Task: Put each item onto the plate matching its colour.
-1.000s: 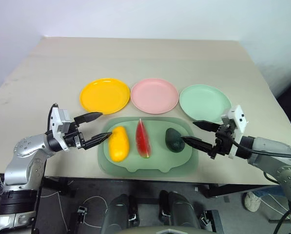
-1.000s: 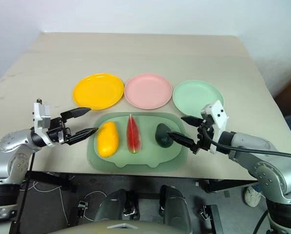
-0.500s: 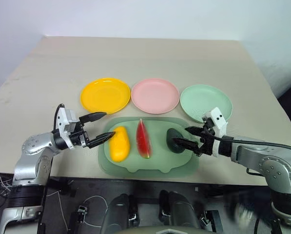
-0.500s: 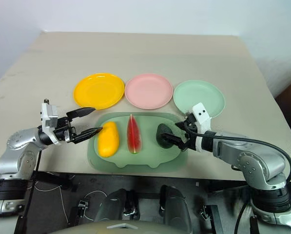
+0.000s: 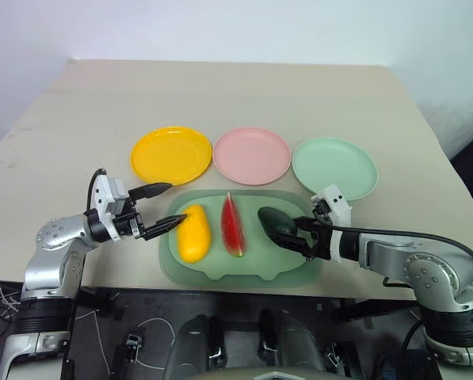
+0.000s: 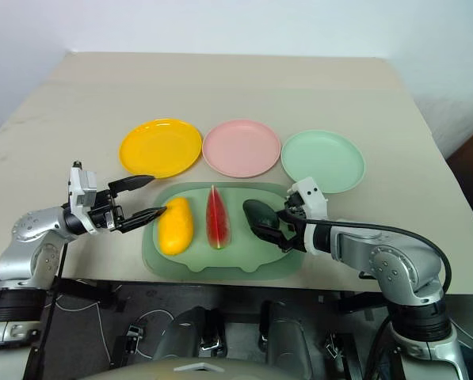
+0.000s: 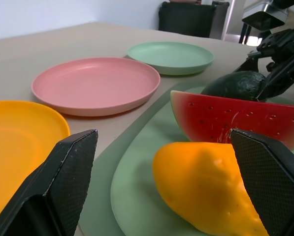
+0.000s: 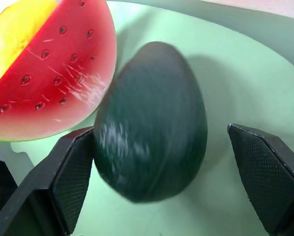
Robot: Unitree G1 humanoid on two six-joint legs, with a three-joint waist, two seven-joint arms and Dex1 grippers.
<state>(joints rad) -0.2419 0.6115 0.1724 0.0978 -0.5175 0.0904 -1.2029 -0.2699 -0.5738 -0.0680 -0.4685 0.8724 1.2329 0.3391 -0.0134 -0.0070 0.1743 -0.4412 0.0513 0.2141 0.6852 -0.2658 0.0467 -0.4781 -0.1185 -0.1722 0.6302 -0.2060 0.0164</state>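
Observation:
On the pale green tray [image 5: 220,267] lie a yellow mango [image 5: 192,233], a red watermelon wedge [image 5: 233,225] and a dark green avocado [image 5: 275,221]. Behind the tray stand the yellow plate [image 5: 171,154], the pink plate [image 5: 252,155] and the mint green plate [image 5: 334,168], all with nothing on them. My left gripper [image 5: 163,207] is open just left of the mango, its near fingertip almost at the fruit. My right gripper [image 5: 294,232] is open with the avocado [image 8: 151,123] between its fingers [image 8: 70,182], and the avocado leans toward the watermelon [image 8: 53,73].
The tray sits near the table's front edge [image 5: 244,294]. Bare tabletop [image 5: 236,95] stretches behind the plates and to both sides. In the left wrist view the right gripper [image 7: 279,64] shows beyond the avocado [image 7: 235,84].
My right gripper has come down and to the left, so its fingers now flank the avocado. The avocado has tipped and shifted toward the watermelon. The left gripper has barely moved.

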